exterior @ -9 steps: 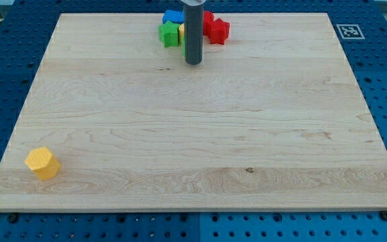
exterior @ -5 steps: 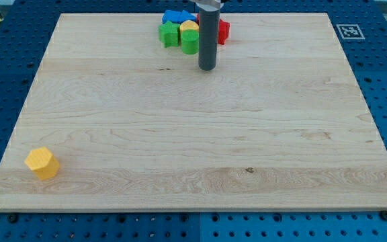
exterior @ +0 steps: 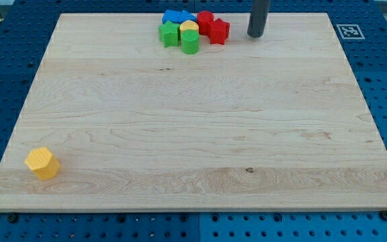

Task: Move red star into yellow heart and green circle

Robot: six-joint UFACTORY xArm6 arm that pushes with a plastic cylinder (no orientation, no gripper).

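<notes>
- Rod end: no claw fitted, so nothing released, clenched or grasped; my tip (exterior: 256,35) rests on the board (exterior: 193,134), right of the cluster and apart from the red star (exterior: 219,31).
- Red star: far edge, right end of the cluster, beside a second red block (exterior: 205,21).
- Targets: yellow heart (exterior: 189,27) and green circle (exterior: 190,42), left of the star.
- Advice: push leftward and slightly nearward through the star's centre, slowly, sparing the red neighbour.
- Orientation: star shows no long axis; heading cannot be told.
- Others: green block (exterior: 170,34), blue block (exterior: 175,16), yellow block (exterior: 42,163) near left, far off.
</notes>
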